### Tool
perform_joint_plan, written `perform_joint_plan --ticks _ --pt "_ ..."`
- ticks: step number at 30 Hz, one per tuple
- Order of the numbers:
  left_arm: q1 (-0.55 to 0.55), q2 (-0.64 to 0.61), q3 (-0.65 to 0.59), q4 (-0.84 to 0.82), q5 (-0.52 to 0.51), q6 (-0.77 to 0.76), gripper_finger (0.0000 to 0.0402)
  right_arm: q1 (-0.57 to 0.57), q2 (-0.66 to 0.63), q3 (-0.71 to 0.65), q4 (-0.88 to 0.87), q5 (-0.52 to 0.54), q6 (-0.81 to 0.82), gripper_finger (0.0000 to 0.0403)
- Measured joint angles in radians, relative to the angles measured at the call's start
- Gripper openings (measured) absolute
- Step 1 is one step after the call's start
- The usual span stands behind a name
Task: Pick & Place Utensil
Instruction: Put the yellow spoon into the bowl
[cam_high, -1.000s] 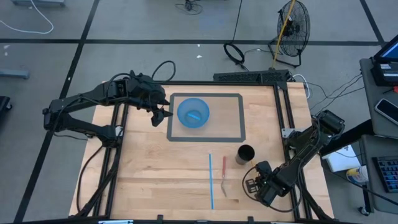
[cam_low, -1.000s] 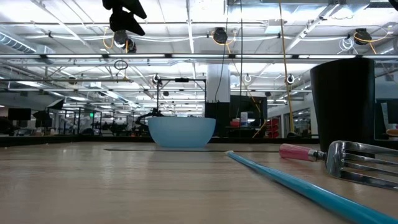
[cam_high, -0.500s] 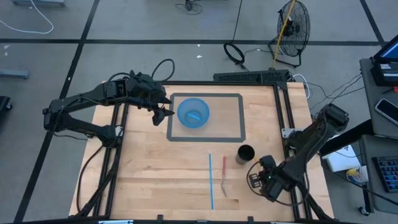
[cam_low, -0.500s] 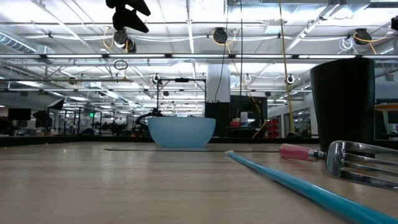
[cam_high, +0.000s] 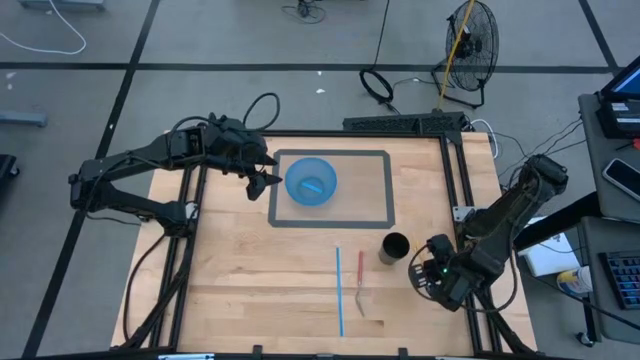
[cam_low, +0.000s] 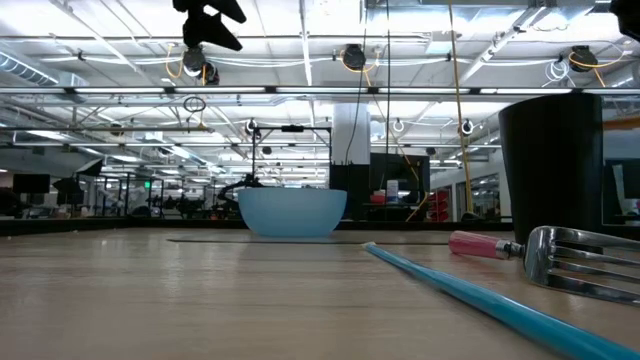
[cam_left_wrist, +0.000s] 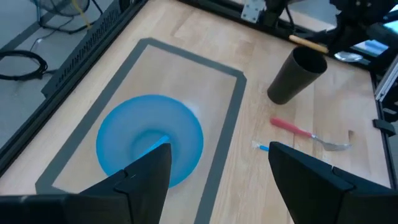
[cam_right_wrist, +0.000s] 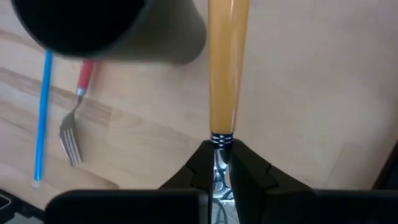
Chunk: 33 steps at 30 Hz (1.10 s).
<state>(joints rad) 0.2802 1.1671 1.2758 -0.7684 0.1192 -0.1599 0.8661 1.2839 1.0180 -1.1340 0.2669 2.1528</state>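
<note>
the right gripper (cam_right_wrist: 222, 167) is clamped on the metal end of a yellow-handled utensil (cam_right_wrist: 227, 68), held above the wooden tabletop (cam_right_wrist: 311, 93). beyond it: a black cup (cam_right_wrist: 106, 28), a red-handled fork (cam_right_wrist: 76, 121) and a blue straw (cam_right_wrist: 42, 118).

Can make out the metal end of the yellow-handled utensil (cam_right_wrist: 227, 68), between the fingers (cam_right_wrist: 202, 165). Black cup (cam_right_wrist: 112, 28) chopped off by the frame edge. Fork (cam_low: 580, 262) cut at the low view's side, at the tine tips.

Bowl (cam_high: 310, 181) on mat (cam_high: 375, 205); cup (cam_high: 395, 248) right of fork (cam_high: 360, 285).
</note>
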Motion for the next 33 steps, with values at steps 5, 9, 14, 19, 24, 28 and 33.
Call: perform_joint_plan --ticks 5,9,14,19,24,28,33 --pt "0.000 0.000 0.000 0.037 0.000 -0.013 0.0273 0.000 -0.039 0.000 -0.049 0.001 -0.017 0.0023" --pt "0.000 0.000 0.000 0.055 0.000 -0.028 0.0273 0.000 -0.067 0.000 -0.092 0.026 -0.023 0.0023" --pt "0.000 0.000 0.000 0.101 0.001 -0.055 0.0273 -0.001 -0.113 0.000 -0.122 0.088 -0.054 0.0024" --pt "0.000 0.000 0.000 0.143 0.001 -0.076 0.0273 -0.003 -0.166 0.000 -0.138 0.135 -0.103 0.0024" --pt "-0.001 0.000 0.000 0.189 -0.016 -0.099 0.0273 -0.007 -0.214 0.000 -0.139 0.213 -0.163 0.0023" --pt "-0.002 0.000 0.000 0.231 -0.016 -0.115 0.0273 -0.029 -0.250 0.000 -0.139 0.252 -0.245 0.0024" --pt "-0.021 0.018 0.001 0.301 -0.014 -0.141 0.0273 -0.067 -0.294 0.000 -0.139 0.274 -0.357 0.0024"
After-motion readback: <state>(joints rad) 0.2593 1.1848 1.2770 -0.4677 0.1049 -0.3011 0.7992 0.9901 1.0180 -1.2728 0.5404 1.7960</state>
